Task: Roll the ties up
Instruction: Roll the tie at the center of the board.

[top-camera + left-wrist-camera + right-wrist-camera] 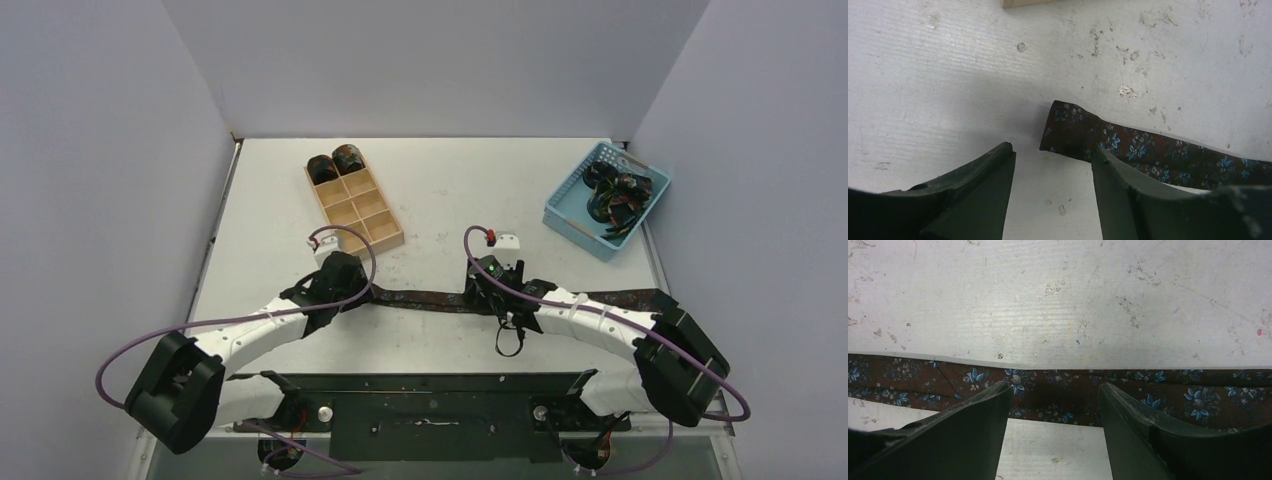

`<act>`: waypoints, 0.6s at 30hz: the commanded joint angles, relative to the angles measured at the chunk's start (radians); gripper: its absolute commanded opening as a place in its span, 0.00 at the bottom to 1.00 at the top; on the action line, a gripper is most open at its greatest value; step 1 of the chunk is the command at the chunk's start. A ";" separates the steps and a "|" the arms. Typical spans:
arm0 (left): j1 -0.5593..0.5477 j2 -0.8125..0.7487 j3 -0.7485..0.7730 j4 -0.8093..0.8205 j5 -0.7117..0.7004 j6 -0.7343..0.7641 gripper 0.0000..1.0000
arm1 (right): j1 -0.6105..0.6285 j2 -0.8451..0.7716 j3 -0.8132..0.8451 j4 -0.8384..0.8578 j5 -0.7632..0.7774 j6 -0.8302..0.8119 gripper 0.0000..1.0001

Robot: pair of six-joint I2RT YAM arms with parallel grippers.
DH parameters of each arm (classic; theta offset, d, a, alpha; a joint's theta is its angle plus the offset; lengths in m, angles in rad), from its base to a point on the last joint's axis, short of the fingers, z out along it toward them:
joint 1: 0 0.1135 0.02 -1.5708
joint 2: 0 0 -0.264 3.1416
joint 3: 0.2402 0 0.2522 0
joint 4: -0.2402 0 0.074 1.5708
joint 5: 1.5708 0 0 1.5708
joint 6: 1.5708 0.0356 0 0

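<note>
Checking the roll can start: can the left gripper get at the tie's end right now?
Probably yes: the left gripper hangs open over the tie end, lying on the table, nothing between.

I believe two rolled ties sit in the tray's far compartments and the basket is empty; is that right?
Not quite: the top view shows loose ties in the basket. The two rolled ties are in the tray's far compartments.
</note>
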 commanded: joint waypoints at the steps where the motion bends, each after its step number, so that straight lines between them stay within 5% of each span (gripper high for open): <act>1: 0.018 0.046 0.034 0.092 -0.014 0.001 0.50 | 0.005 -0.057 -0.013 0.042 0.020 -0.019 0.64; 10: 0.020 0.028 -0.108 0.306 0.003 -0.040 0.08 | 0.008 -0.082 -0.055 0.073 -0.006 -0.032 0.64; 18: 0.019 -0.117 -0.342 0.564 0.034 -0.086 0.03 | 0.014 -0.055 -0.066 0.118 -0.054 -0.084 0.61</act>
